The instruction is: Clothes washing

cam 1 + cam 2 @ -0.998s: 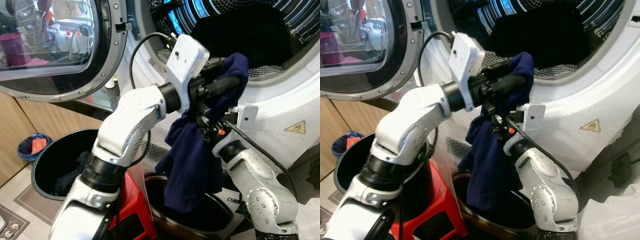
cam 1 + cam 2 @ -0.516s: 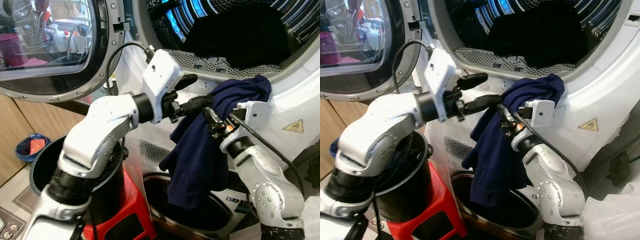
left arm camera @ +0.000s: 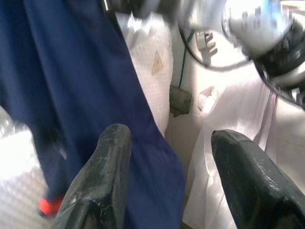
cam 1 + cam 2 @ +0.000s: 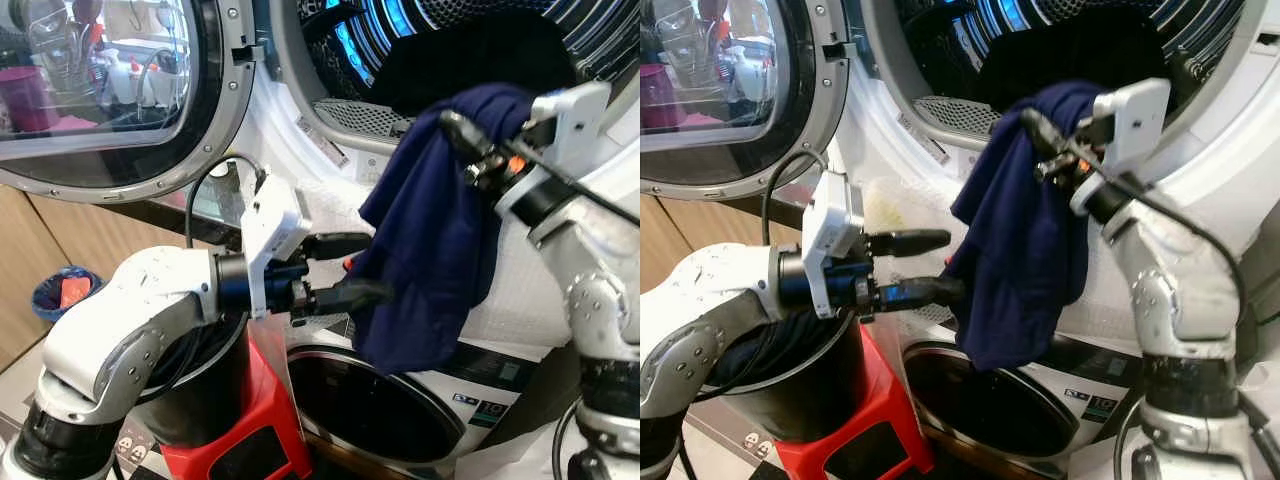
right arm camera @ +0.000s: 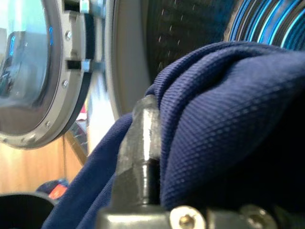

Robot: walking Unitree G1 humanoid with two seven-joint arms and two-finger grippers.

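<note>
A navy blue garment (image 4: 430, 230) hangs in long folds from my right gripper (image 4: 462, 132), which is shut on its top edge just before the upper washer's drum opening (image 4: 480, 45). Dark laundry (image 4: 1090, 50) lies inside the drum. In the right wrist view the cloth (image 5: 228, 119) drapes over a finger (image 5: 143, 138). My left gripper (image 4: 362, 270) is open, lower down, at the garment's left edge, with its lower finger tip against the hanging cloth. The left wrist view shows both fingers (image 3: 112, 167) spread, with the navy cloth (image 3: 71, 86) beside them.
The round glass door (image 4: 100, 90) stands open on the left. A black bucket (image 4: 205, 385) sits on a red stool (image 4: 245, 430) under my left arm. A lower machine's dark door (image 4: 380, 410) is below the garment. A small blue basket (image 4: 60, 290) sits far left.
My right gripper has lifted the garment higher, up to the drum opening. My left gripper has opened, let the cloth go, and dropped down and back to the left.
</note>
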